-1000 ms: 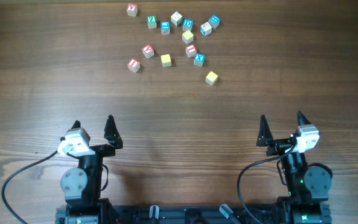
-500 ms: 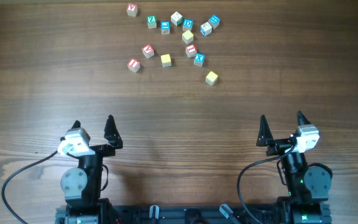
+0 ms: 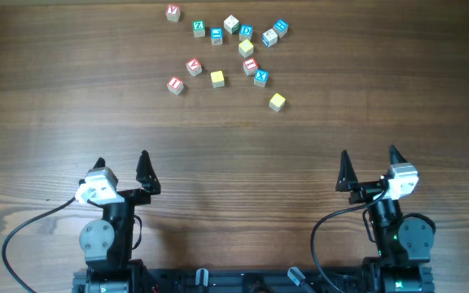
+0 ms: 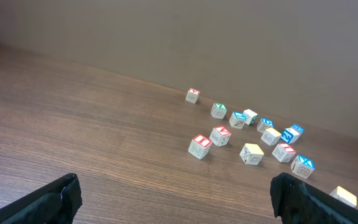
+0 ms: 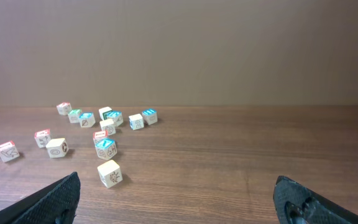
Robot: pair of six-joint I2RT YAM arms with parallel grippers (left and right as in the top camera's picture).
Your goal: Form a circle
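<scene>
Several small wooden cubes lie loose at the far middle of the table; no circle is in view. Among them are a red-lettered cube (image 3: pixel 175 85), another red one (image 3: pixel 193 66), a plain yellow cube (image 3: pixel 217 78), a third red one (image 3: pixel 251 66) and a blue-lettered cube (image 3: pixel 260 77). A yellow cube (image 3: pixel 277 102) sits nearest the arms, also seen as the yellow cube (image 5: pixel 109 173). My left gripper (image 3: pixel 121 159) (image 4: pixel 176 199) is open and holds nothing, well short of the cubes. My right gripper (image 3: pixel 368 153) (image 5: pixel 178 199) is open too, with bare wood between its fingers.
More green-, blue- and red-lettered cubes spread along the far edge, from a lone red cube (image 3: pixel 173 12) to a blue one (image 3: pixel 280 28). A plain wall rises behind the table. Both arm bases and their cables stand at the near edge.
</scene>
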